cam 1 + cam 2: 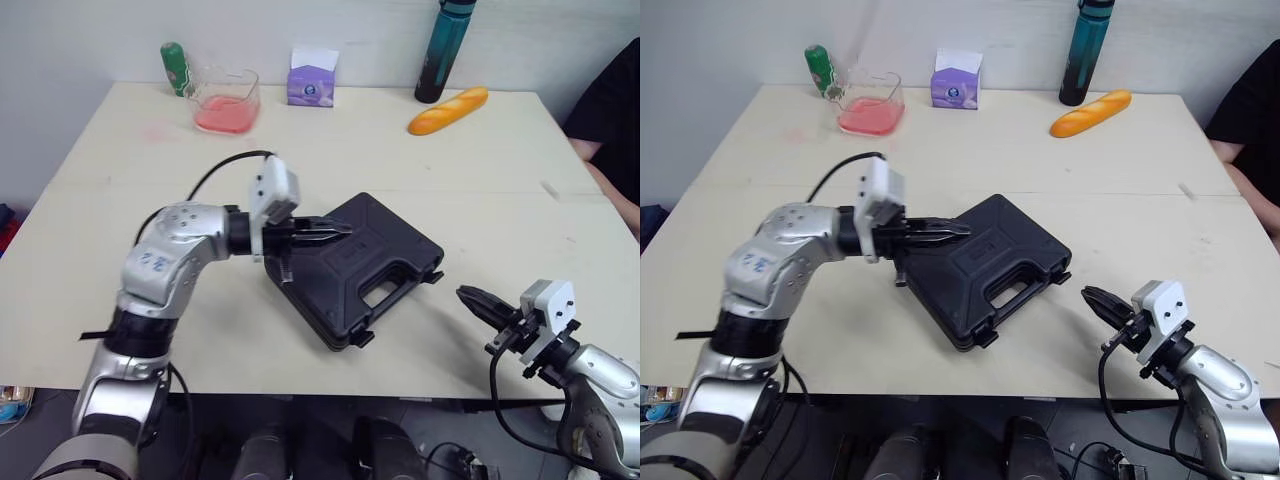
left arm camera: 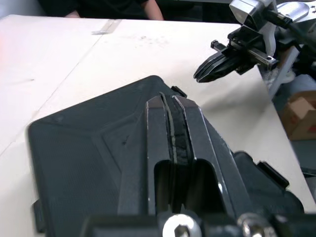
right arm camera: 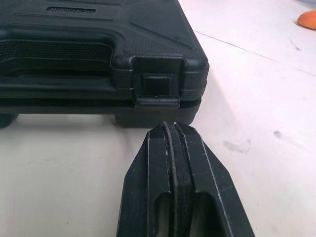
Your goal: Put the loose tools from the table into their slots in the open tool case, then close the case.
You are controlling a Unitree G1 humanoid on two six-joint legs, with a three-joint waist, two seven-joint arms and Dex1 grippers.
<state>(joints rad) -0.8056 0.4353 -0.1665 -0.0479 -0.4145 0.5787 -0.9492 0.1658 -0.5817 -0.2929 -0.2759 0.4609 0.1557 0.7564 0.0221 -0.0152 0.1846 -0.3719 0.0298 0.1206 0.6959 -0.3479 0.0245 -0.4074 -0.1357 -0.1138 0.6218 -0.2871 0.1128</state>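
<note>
Left eye view: case lies closed, left gripper pressed together over its lid. Right gripper, fingers likewise together, faces a latch, perhaps unfastened; pressing it comes next.

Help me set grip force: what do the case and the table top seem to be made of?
The case looks like moulded hard black plastic, matte, with a pebbled patch by the handle, raised ribs and a snap latch. The table looks like smooth cream laminate or painted board with faint sheen; its core cannot be told.
</note>
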